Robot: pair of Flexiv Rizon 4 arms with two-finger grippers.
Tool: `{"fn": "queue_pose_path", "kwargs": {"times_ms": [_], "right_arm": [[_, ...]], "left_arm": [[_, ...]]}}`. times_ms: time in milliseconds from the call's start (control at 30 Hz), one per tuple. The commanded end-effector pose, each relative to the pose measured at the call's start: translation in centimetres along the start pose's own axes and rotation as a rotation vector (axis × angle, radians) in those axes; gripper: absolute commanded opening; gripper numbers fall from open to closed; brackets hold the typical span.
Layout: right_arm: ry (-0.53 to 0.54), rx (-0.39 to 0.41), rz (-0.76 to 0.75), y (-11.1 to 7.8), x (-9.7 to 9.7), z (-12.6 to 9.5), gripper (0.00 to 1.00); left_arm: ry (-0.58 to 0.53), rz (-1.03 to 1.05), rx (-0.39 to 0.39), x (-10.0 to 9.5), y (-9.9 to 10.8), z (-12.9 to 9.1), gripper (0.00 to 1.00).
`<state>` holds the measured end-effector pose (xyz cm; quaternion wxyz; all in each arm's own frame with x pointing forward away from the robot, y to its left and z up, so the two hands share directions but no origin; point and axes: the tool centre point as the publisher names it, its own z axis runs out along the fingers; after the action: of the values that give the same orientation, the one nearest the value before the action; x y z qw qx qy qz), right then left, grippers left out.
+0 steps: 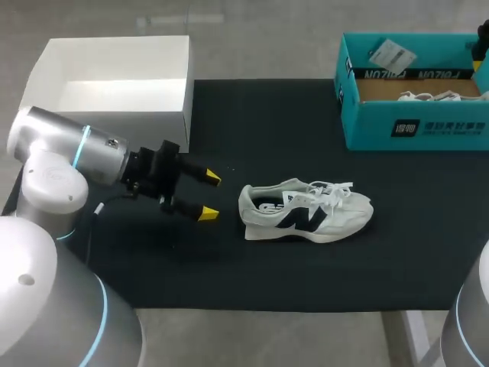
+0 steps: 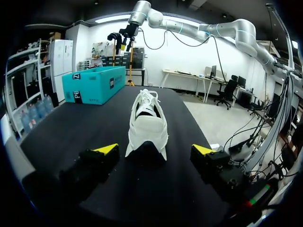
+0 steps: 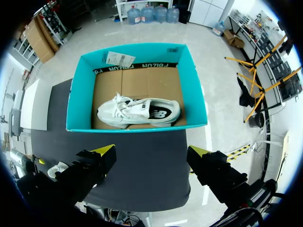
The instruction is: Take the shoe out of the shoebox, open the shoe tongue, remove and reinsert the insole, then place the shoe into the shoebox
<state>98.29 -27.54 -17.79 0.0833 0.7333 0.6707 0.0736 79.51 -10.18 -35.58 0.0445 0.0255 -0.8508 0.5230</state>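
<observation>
A white sneaker with a dark logo stands on its sole on the black mat, toe to the right. My left gripper is open just left of its heel; in the left wrist view the sneaker lies heel-first just ahead of the open left gripper. The teal shoebox stands at the back right. My right gripper hovers open high above the shoebox, which holds a second white sneaker. That right gripper also shows above the shoebox in the left wrist view.
A white open box stands at the back left, close behind my left arm. The black mat covers the table. A paper tag lies inside the shoebox at its far end.
</observation>
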Motion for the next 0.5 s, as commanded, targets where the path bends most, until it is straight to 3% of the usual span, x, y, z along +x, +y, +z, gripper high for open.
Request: {"fn": "queue_pose_path", "kwargs": {"times_ms": [33, 500], "right_arm": [[0.000, 0.000, 0.000, 0.0, 0.0, 0.0, 1.00], [0.000, 0.000, 0.000, 0.0, 0.0, 0.0, 1.00]], "left_arm": [[-0.011, -0.007, -0.010, -0.6, 1.0, 1.8, 1.00], [0.003, -0.011, -0.035, -1.6, 3.0, 5.4, 1.00]]}}
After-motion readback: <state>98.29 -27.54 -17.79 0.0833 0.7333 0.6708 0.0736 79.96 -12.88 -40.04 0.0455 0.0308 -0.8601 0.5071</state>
